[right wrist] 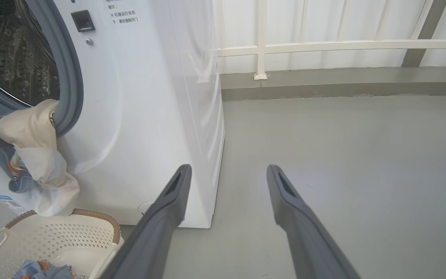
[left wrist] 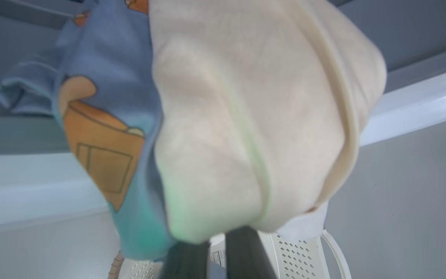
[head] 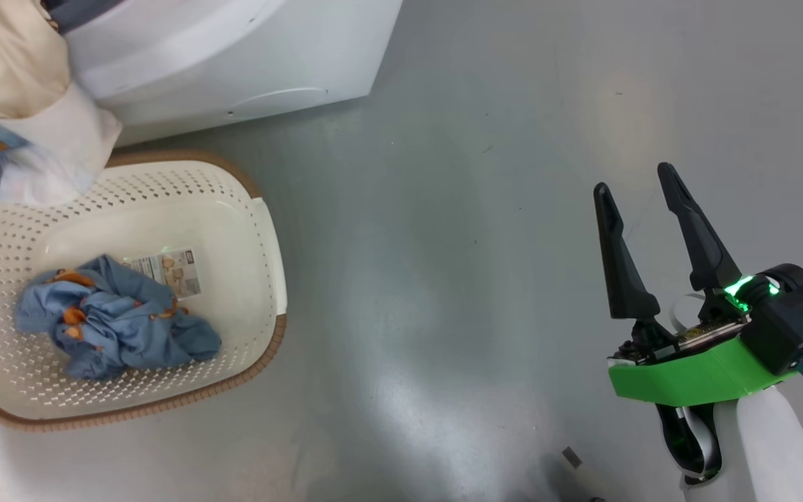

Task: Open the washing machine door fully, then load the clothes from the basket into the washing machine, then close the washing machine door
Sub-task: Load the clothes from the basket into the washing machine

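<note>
My left gripper is shut on one bundle of the clothes, cream fabric with light blue and orange print. That bundle hangs at the lower edge of the washing machine's open mouth, against the grey gasket. It also hangs above the basket's far end. The other blue bundle lies on the floor of the basket. My right gripper is open and holds nothing, low over the floor to the right of the machine. The washing machine door is out of view.
Grey floor stretches between the basket and my right arm. A white railing on a low kerb runs behind the machine. A small dark grey object lies on the floor near the bottom edge.
</note>
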Available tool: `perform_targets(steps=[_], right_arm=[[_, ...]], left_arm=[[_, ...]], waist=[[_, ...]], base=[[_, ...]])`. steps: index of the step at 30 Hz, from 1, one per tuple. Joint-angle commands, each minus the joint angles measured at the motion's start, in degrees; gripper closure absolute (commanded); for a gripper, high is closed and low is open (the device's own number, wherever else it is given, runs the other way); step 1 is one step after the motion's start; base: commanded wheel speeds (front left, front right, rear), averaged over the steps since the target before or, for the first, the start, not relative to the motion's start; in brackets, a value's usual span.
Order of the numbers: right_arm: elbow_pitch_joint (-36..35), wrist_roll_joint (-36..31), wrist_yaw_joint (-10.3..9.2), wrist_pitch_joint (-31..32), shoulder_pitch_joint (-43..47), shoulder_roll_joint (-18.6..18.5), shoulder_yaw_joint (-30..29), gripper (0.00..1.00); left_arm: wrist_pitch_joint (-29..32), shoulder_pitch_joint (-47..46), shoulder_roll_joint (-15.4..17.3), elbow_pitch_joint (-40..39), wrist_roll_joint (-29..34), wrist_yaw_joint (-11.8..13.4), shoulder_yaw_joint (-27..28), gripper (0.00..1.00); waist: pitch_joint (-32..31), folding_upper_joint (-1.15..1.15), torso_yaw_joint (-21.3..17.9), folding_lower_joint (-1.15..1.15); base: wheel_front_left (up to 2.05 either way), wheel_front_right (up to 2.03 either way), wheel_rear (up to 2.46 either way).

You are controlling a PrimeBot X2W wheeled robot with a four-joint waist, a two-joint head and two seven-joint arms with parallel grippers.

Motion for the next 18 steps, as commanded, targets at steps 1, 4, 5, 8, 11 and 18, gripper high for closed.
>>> perform_targets(steps=[1, 4, 5, 8, 11, 18], right_arm=[[-1.27, 0.17, 0.09, -0.27, 1.47, -0.12, 1.09, 0.0], [-1.3, 0.38, 0.09, -0.27, 1.34, -0.12, 1.31, 0.0], [-1.33, 0.47, 0.09, -0.27, 1.26, -0.12, 1.38, 0.0], [-1.46, 0.78, 0.09, -0.27, 1.08, -0.12, 1.66, 0.0], [-1.5, 1.22, 0.09, -0.27, 0.85, -0.12, 1.97, 0.0], [-1.37, 2.65, 0.09, -0.27, -0.24, -0.12, 3.09, 0.0]], left_arm=[[1.3, 0.37, 4.31, -3.05, -0.31, 0.65, 2.35, 1.0], [5.28, 0.63, 7.23, -9.31, -1.42, 2.18, 3.55, 1.0], [6.45, 0.62, 8.2, -11.2, -1.58, 2.82, 3.93, 1.0], [8.75, 0.1, 10.33, -16.19, -2.0, 4.76, 5.32, 1.0], [10.2, -1.01, 11.5, -19.26, -2.27, 6.7, 6.61, 1.0], [11.82, -5.55, 12.3, -19.96, -1.21, 10.11, 7.81, 1.0]], waist=[[-0.13, 0.0, 0.16, 0.0], [-0.1, 0.0, 0.09, 0.0], [-0.07, 0.0, 0.01, 0.0], [0.1, 0.0, -0.45, 0.0], [0.44, 0.0, -1.08, 0.0], [2.18, 0.0, -3.72, 0.0]], base=[[0.0, 0.0, 0.0], [0.0, 0.0, 0.0], [0.0, 0.0, 0.0], [0.0, 0.0, 0.0], [0.0, 0.0, 0.0], [0.0, 0.0, 0.0]])
